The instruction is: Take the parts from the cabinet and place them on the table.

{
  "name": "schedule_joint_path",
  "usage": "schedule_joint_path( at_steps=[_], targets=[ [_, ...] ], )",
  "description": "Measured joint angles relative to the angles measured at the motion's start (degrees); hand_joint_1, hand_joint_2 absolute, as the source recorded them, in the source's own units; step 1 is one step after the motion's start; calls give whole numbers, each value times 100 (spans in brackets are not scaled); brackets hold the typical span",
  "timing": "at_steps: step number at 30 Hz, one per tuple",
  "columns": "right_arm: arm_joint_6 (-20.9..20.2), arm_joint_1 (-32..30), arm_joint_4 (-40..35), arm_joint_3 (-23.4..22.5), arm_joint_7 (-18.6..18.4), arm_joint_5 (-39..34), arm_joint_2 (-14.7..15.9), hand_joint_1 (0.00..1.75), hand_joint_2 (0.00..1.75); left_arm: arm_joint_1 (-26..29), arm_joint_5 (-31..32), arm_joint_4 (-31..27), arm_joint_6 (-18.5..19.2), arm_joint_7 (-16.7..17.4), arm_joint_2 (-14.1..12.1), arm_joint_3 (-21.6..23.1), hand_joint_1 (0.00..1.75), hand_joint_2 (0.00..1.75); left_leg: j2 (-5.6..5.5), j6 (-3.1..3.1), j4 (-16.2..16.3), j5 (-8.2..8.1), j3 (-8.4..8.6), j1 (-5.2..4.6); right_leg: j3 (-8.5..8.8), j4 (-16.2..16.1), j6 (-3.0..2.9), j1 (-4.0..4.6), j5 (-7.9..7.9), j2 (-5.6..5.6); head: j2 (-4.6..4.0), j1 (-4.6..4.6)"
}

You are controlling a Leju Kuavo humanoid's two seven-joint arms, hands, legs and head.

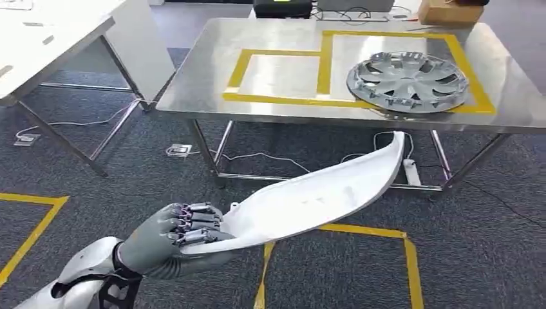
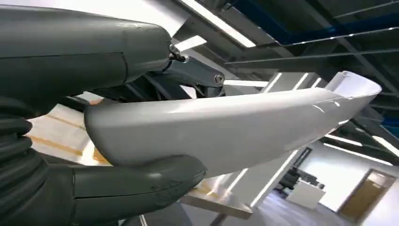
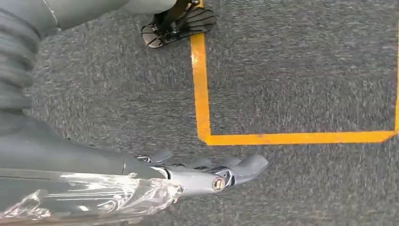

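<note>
Steel table [image 1: 212, 84] ahead already holds one wheel cover [image 1: 407, 81]; second part not yet down.
Left hand [image 1: 172, 235] grasps white trim panel [image 1: 315, 196] short of table; right hand [image 3: 207, 172] hangs, seemingly empty.

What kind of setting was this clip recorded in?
Probably an indoor lab or workshop mock-up of car-parts handling. A steel table marked with yellow tape squares holds a hubcap, the carpet has taped floor zones, and the left hand grips a white trim panel.
</note>
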State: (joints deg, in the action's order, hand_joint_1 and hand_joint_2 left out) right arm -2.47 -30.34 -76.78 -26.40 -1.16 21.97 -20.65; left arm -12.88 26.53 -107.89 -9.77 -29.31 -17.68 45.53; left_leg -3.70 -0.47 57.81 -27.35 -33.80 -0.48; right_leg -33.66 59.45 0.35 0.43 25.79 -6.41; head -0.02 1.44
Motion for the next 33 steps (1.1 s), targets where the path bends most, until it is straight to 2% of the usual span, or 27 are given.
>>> schedule_joint_path(
  at_steps=[3,4,5,6,7,8,9,10,11,12,13,14,16,18,19,20,21,23,24,25,26,28,29,30,31,32,33],
  targets=[
    [-50,-39,-13,15,-48,50,0,0,175,-57,-2,-4,57,-31,-6,11,175,175,116,118,-63,195,59,24,-66,-64,117,9,14,-163,0,7],
    [-81,-42,-17,6,-59,79,0,0,175,-92,-11,-2,94,-31,4,22,175,175,201,131,-124,268,97,51,-39,-3,125,18,46,-9,0,-4],
    [-96,-31,-17,4,-61,94,0,0,175,-121,-17,-4,127,-31,22,37,175,175,242,175,-139,259,117,52,-109,175,158,31,210,296,0,66],
    [-127,-15,-17,9,-63,96,0,0,175,-134,-24,-4,144,-31,20,50,175,175,305,186,-139,258,121,53,-295,557,202,4,469,480,0,96],
    [-144,2,-24,15,-63,85,0,0,175,-132,-28,-4,179,-31,9,63,175,175,382,195,-137,248,122,52,-542,1077,239,-22,743,566,0,90],
    [-177,-9,-48,22,-63,81,0,0,175,-138,-27,-4,205,-31,0,74,175,175,442,194,-135,241,120,51,-741,1485,275,-43,916,593,0,96],
    [-252,-22,-50,24,-63,98,4,0,175,-167,-6,-4,232,-31,0,87,175,175,498,190,-135,206,121,53,-852,1703,303,-58,956,599,0,94],
    [-313,-28,-50,20,-50,129,29,0,175,-213,13,-4,247,-31,0,107,175,175,538,175,-135,184,130,58,-816,1637,329,-78,843,604,0,96],
    [-384,-22,-50,-8,15,188,39,0,175,-245,28,-4,258,-26,-4,118,175,175,580,168,-135,127,152,63,-649,1329,350,-99,639,619,0,96],
    [-437,3,-50,-64,77,230,39,0,175,-265,42,-4,258,-17,-11,129,175,175,638,142,-134,99,188,72,-352,806,368,-113,392,675,0,96],
    [-499,36,-46,-151,147,302,39,0,175,-289,53,-4,273,-7,-11,149,175,175,696,108,-128,56,243,81,-12,237,386,-119,195,825,0,94],
    [-577,83,-26,-227,203,388,39,0,175,-315,70,-4,284,-2,-17,164,175,175,747,62,-107,9,286,47,144,-71,381,-115,191,1051,0,105],
    [-706,162,22,-300,306,573,39,0,175,-398,92,-4,313,24,-17,203,175,175,804,-31,-124,-111,362,35,166,-89,257,-114,293,923,0,59],
    [-765,216,90,-444,391,680,42,0,175,-468,122,-4,323,48,0,238,175,175,893,-101,-175,-155,461,40,179,-95,181,-95,349,831,0,74],
    [-789,236,123,-499,409,710,42,0,175,-489,125,-18,323,59,15,249,175,175,887,-147,-161,-190,498,59,324,-125,134,-154,324,748,2,74],
    [-780,218,136,-523,406,710,37,0,175,-510,131,-18,321,63,13,251,175,175,679,-177,19,-219,464,68,397,-134,105,-167,303,709,0,65],
    [-746,219,136,-533,365,672,39,0,175,-507,131,-20,306,63,-6,260,175,175,534,-203,423,-363,243,70,478,-166,74,-170,326,675,2,9],
    [-623,179,101,-461,212,498,37,0,175,-474,118,-20,315,66,-20,264,175,175,443,-231,1434,-637,-476,74,625,-245,46,-171,400,541,0,-4],
    [-653,176,107,-459,249,531,39,0,175,-474,114,-20,332,78,-17,264,175,175,430,-225,1732,-605,-794,74,705,-286,52,-167,448,466,0,-2],
    [-689,190,123,-481,304,580,39,0,175,-474,103,-20,354,92,-15,269,175,175,419,-208,1730,-362,-986,73,822,-336,59,-166,512,372,0,-2],
    [-735,209,147,-523,354,638,39,0,175,-474,103,-20,363,96,-15,271,175,175,405,-184,1460,16,-1021,72,948,-379,64,-165,577,285,0,-11],
    [-767,227,173,-566,402,689,39,0,175,-478,103,-20,376,98,-17,275,175,175,278,-105,409,983,-810,57,1214,-464,71,-161,727,130,0,-11],
    [-778,222,196,-579,411,719,35,0,175,-475,101,-13,376,98,-26,280,175,175,61,-53,-119,1368,-722,57,1288,-506,77,-197,815,76,0,-5],
    [-793,261,206,-597,411,728,37,0,175,-458,81,-15,372,98,-35,282,175,175,7,-1,-201,1216,-651,11,1366,-512,130,-154,922,1,0,-13],
    [-778,253,203,-601,393,704,35,0,175,-474,81,-15,365,98,-35,282,175,175,70,-3,-199,979,-596,-2,1448,-578,157,-182,1020,-58,0,-11],
    [-741,229,195,-588,319,636,24,0,175,-471,98,-26,343,107,-31,275,175,175,119,-19,-192,806,-526,-29,1650,-665,182,-202,1004,-66,0,-24],
    [-682,196,170,-546,273,555,24,0,175,-478,140,-35,315,142,-28,267,175,175,144,24,-231,702,-462,-30,1679,-567,232,-205,847,-49,0,-17]
  ],
)
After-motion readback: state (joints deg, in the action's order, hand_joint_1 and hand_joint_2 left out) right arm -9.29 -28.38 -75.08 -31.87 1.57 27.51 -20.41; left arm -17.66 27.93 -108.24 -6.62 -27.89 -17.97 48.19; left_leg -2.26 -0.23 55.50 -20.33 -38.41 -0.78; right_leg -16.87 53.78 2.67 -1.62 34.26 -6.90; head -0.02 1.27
